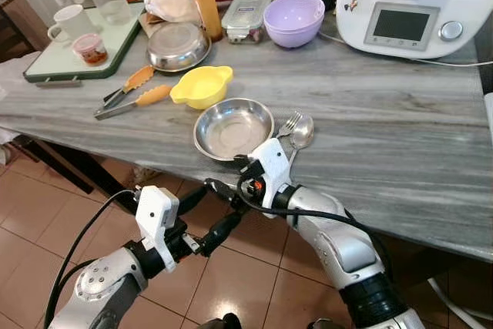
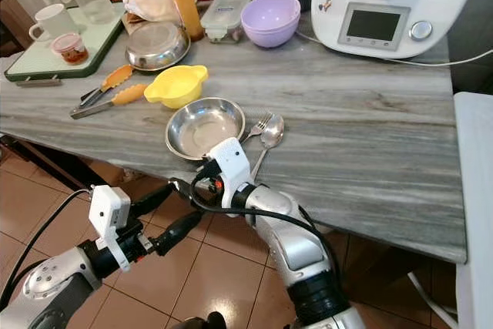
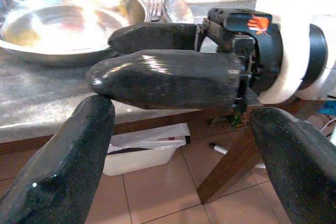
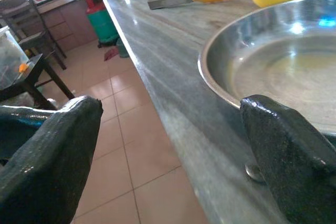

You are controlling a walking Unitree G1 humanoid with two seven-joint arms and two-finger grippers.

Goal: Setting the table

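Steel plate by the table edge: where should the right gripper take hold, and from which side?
Probably the near rim of the steel plate, approached from the table's front edge. The rim flares up, so one finger could go over it and one under. The right gripper is open there. Fork and spoon crowd its right side.

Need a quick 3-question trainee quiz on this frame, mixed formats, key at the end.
1. True or false: the fork and spoon lie inside the steel plate.
2. What lies directly beyond the steel plate? A) yellow bowl B) white mug C) purple bowl
3. Fill in: both the left gripper and the right gripper, jaws open, are at the table's near ____.

Key: 1 false, they lie beside it on the table; 2 A; 3 edge.
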